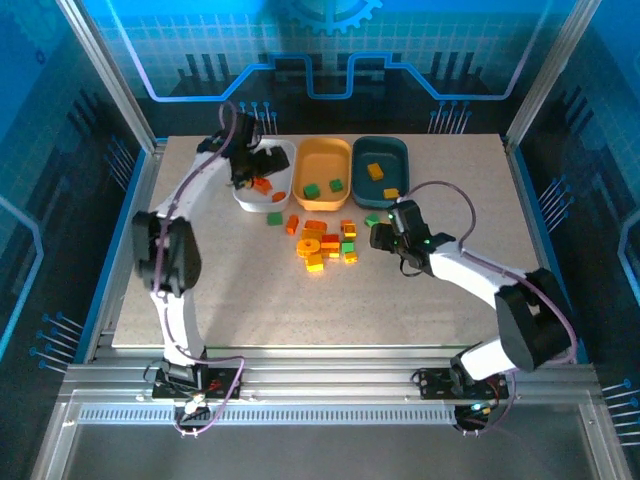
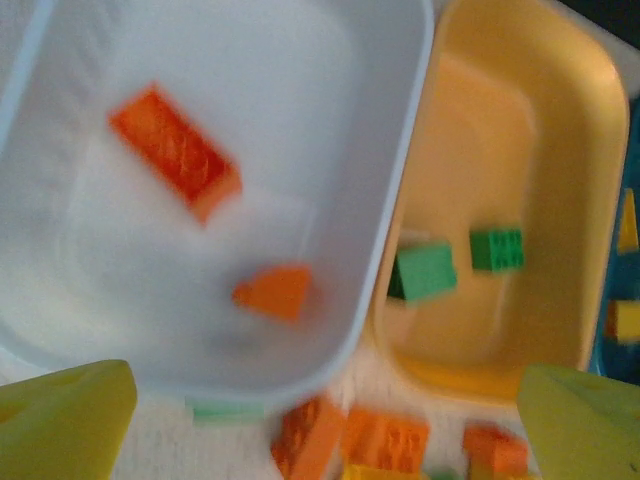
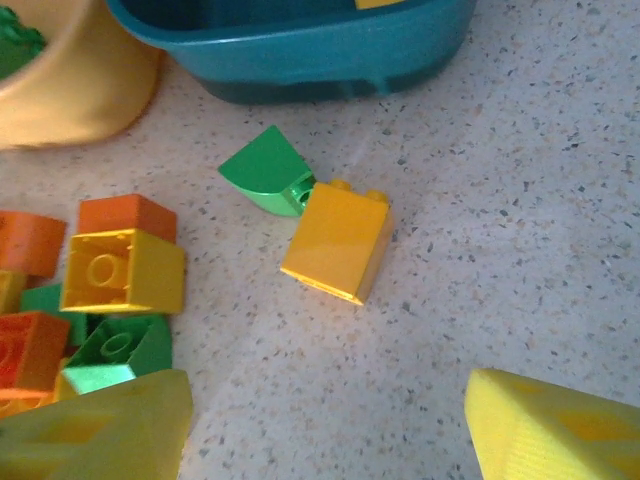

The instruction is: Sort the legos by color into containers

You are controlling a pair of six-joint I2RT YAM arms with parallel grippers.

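Loose legos: a pile (image 1: 326, 242) of orange-red, yellow and green bricks lies on the middle of the bench (image 1: 450, 300), at 6 o'clock of the orange-yellow tray (image 2: 560, 150).
Stray pair: a yellow brick (image 3: 335, 240) and a green curved brick (image 3: 262, 168) touch each other at 3 o'clock of the pile. The green one sits at 11 o'clock of the yellow one, and both are near the teal tray (image 3: 300, 50).
White tray (image 2: 300, 120): it is at 11 o'clock of the pile and holds a long orange-red brick (image 2: 175, 152) and a smaller orange-red brick (image 2: 275, 292), which lie apart.
Orange-yellow tray: it is just beside the white tray, at its 3 o'clock, and holds two green bricks (image 2: 425, 272) close together.
Teal tray: it is at 3 o'clock of the orange-yellow tray, and the top view shows yellow bricks in it.
Left end effector (image 2: 320, 410): it hangs over the middle of the white tray. It is released, with its fingers spread wide and nothing between them.
Right end effector (image 3: 330, 425): it hangs low over the bench at 6 o'clock of the stray pair. It is released and spread, grasping nothing and touching neither brick.
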